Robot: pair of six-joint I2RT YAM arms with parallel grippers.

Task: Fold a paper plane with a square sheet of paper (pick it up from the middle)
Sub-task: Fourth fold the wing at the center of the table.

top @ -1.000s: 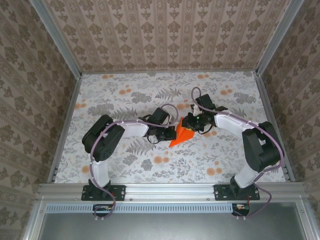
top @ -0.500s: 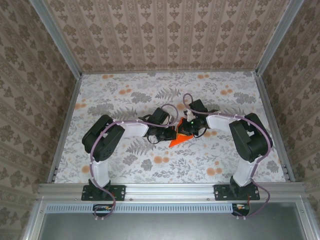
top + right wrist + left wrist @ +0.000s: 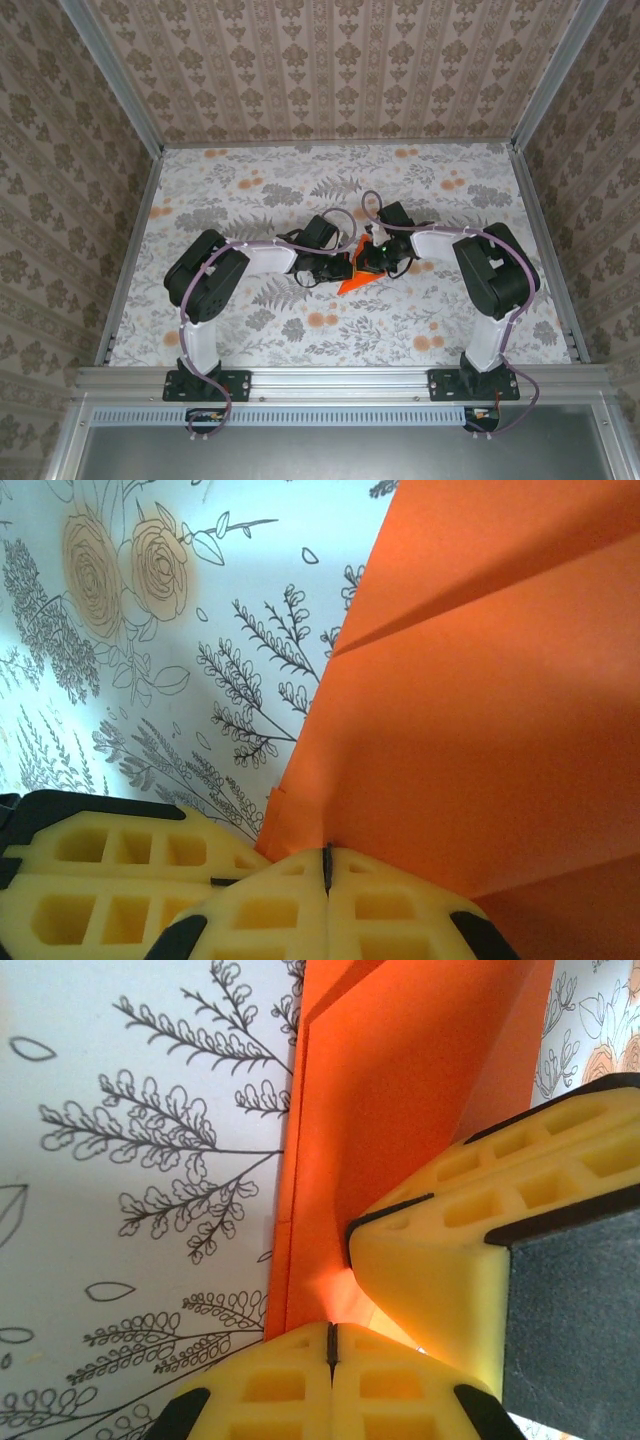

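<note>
Sheet of paper: the sheet of paper (image 3: 350,283) lies about the middle of the counter (image 3: 200,200), flat on the flowered cloth. It is vivid orange, folded down to a pointed wedge.

Folds: up close from the left wrist, creased layers overlap, with one straight edge running along the cloth.

Left pincer: the left pincer (image 3: 330,1345) is closed, yellow tips meeting in a thin seam right at the lower end of the paper's edge. Whether a layer is caught between them, I cannot tell.

Right pincer: the right pincer (image 3: 327,865) is closed too, tips pressed together where the orange sheet runs down to them. Again, I cannot tell if paper sits in the seam.

Pincers together: from above, both arms reach in to the wedge, left from the left side, right from the right, and the two pincers sit just beside each other over the paper.
</note>
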